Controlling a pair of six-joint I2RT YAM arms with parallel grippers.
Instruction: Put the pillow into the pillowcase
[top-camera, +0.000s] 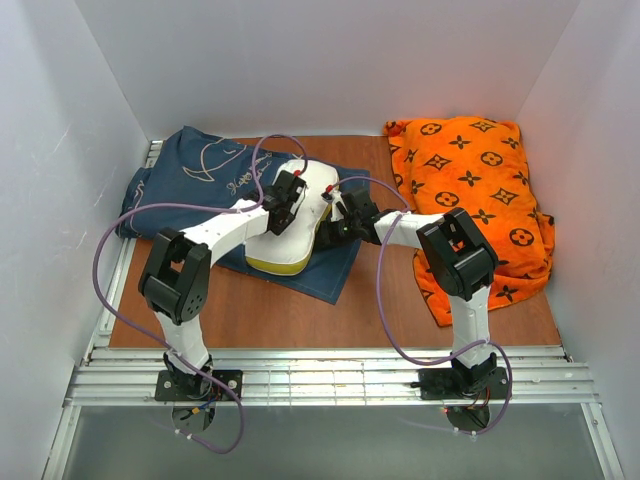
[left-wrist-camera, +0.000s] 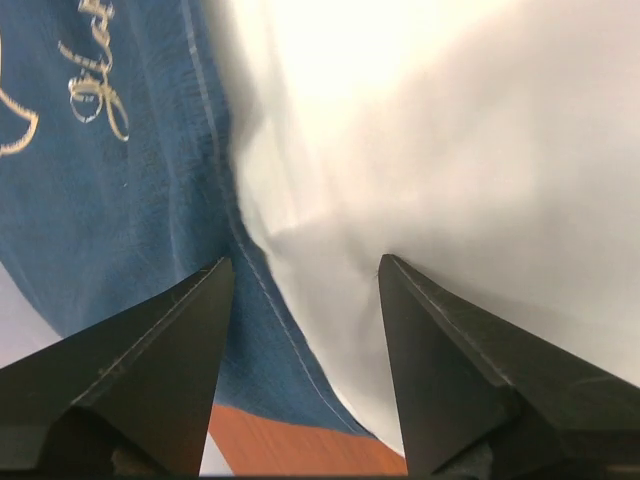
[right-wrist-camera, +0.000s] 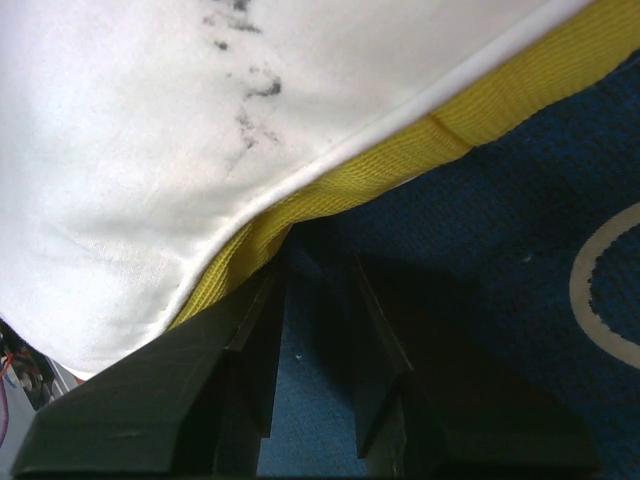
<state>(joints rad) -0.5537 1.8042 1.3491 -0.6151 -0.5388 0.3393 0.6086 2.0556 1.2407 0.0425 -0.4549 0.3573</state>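
Note:
The white pillow with its yellow edge band lies on the right part of the navy pillowcase. My left gripper is on the pillow's left top. In the left wrist view it is open, its fingers straddling the line where the pillow meets the pillowcase. My right gripper is at the pillow's right side. In the right wrist view it is open by a narrow gap, tips under the yellow band of the pillow, over the pillowcase.
An orange cloth with a dark monogram pattern fills the back right of the brown table. White walls close in the left, back and right. A metal rail runs along the near edge.

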